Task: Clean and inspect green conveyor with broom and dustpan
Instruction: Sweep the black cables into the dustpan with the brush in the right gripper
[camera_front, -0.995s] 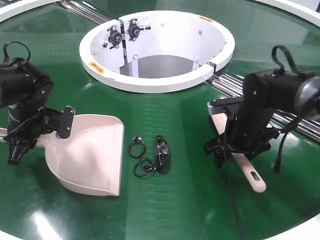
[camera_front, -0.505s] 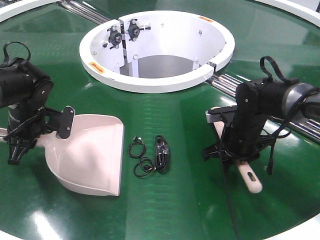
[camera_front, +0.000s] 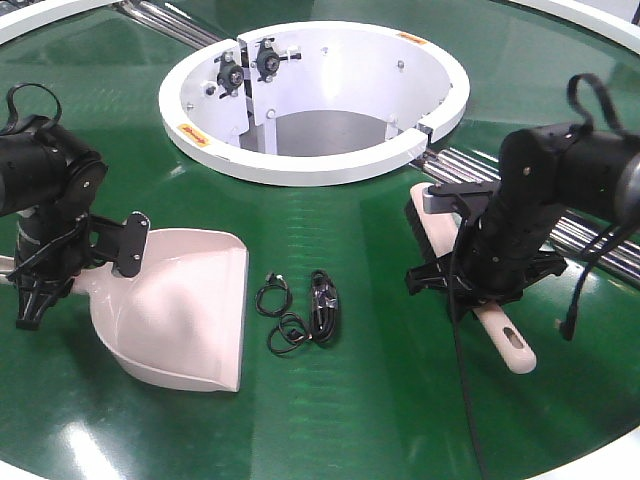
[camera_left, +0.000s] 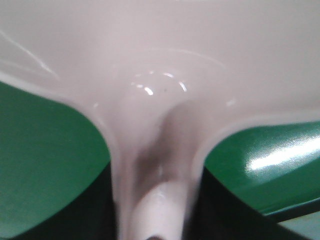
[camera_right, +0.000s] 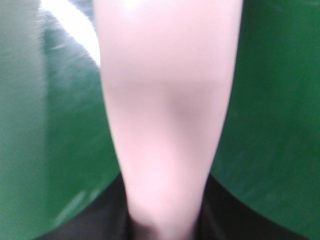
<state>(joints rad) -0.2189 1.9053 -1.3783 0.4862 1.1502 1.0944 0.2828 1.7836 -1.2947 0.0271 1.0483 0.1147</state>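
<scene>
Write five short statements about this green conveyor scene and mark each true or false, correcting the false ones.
1. The pale pink plastic scoop dustpan has its wide mouth turned toward the small black coiled bits. True.
2. Those bits lie inside the dustpan. False: they lie on the glossy dark-green conveyor belt, just outside the mouth.
3. The right gripper holds the slim pale pink plastic broom. True.
4. The broom touches the black bits. False: bare belt separates them.
5. The left gripper is empty. False: its jaws are shut on the dustpan's handle.
</scene>
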